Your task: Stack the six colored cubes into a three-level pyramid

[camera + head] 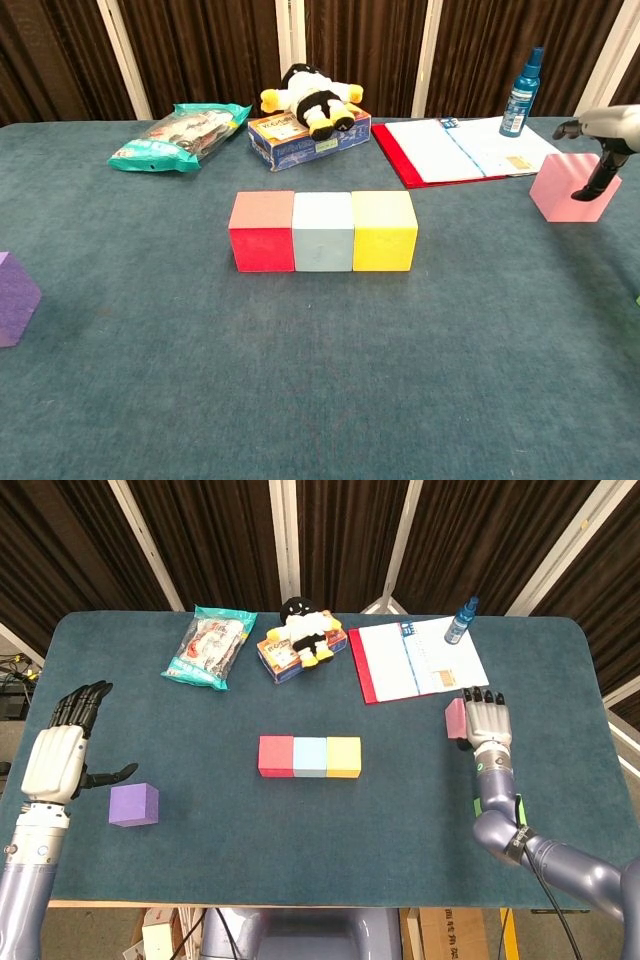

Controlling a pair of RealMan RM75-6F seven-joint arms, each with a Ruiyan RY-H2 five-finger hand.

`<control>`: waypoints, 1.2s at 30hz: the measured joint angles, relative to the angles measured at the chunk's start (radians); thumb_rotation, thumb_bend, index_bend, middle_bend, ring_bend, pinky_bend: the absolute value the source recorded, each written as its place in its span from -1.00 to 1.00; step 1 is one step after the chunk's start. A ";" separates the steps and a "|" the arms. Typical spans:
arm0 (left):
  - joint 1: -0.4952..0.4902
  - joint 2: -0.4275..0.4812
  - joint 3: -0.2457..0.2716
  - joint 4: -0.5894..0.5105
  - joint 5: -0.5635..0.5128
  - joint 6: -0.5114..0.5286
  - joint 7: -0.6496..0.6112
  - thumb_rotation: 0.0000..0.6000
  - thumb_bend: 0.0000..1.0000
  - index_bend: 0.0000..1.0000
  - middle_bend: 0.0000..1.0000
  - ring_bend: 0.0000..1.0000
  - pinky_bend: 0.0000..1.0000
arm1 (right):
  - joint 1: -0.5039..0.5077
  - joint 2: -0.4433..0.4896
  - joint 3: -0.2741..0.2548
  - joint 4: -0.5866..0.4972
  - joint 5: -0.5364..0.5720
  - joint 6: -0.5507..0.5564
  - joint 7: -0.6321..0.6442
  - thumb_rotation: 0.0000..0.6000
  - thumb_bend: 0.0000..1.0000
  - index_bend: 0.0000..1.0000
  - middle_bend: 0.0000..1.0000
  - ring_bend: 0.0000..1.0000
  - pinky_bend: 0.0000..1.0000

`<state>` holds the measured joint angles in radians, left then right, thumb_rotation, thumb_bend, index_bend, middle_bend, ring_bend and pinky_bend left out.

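Red (276,756), light blue (310,757) and yellow (344,757) cubes stand touching in a row at mid-table. Further right is the pink cube (562,190), and my right hand (487,723) hovers over its top with fingers stretched out. The thumb (598,178) hangs down along the cube's near right face. Only a pink edge (454,718) shows in the head view. At the left, the purple cube (134,804) sits just right of my left hand (60,750), which is open above the table. The green cube (519,811) is mostly hidden behind my right forearm.
Along the far side lie a snack bag (207,646), a plush toy on a small box (297,640), an open red binder (415,660) and a blue spray bottle (462,620). The table's right edge is close to the pink cube.
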<state>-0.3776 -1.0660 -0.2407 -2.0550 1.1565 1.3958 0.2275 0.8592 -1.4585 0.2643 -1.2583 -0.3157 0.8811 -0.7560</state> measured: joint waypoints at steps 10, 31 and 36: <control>-0.001 -0.012 0.004 0.000 0.015 0.012 0.026 1.00 -0.90 -1.00 -0.91 -1.00 -1.00 | 0.023 -0.047 -0.012 0.151 -0.003 -0.073 0.029 1.00 -0.18 -1.00 -0.77 -0.97 -1.00; 0.000 -0.019 0.004 0.001 0.011 0.010 0.034 1.00 -0.90 -1.00 -0.91 -1.00 -1.00 | -0.004 -0.026 -0.015 0.142 -0.095 -0.089 0.133 1.00 0.06 -1.00 -0.22 -0.63 -1.00; 0.001 -0.015 0.003 -0.002 0.015 0.007 0.025 1.00 -0.90 -1.00 -0.91 -1.00 -1.00 | -0.027 0.034 -0.004 0.022 -0.163 -0.027 0.174 1.00 0.06 -1.00 -0.22 -0.63 -1.00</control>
<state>-0.3764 -1.0810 -0.2373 -2.0574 1.1711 1.4023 0.2527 0.8327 -1.4242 0.2604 -1.2365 -0.4784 0.8538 -0.5823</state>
